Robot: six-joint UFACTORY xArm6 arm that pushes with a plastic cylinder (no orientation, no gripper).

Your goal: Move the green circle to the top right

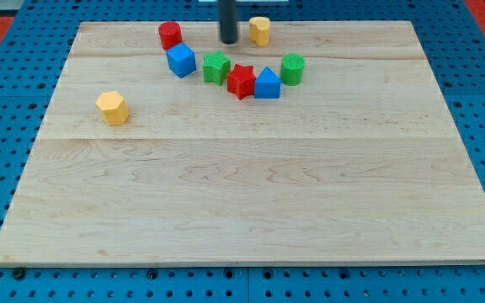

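Green circle [292,69] sits near the surface's [251,194] top middle, touching the blue block [267,84] on its left. My tip [228,40] rests up-left of it, between the red cylinder [170,34] and a yellow block [260,30]; no claw shows.

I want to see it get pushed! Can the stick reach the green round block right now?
Probably yes. My tip sits near the view's top, left of the green circle. The yellow block stands close by, yet bare board between them seems to leave a way through.
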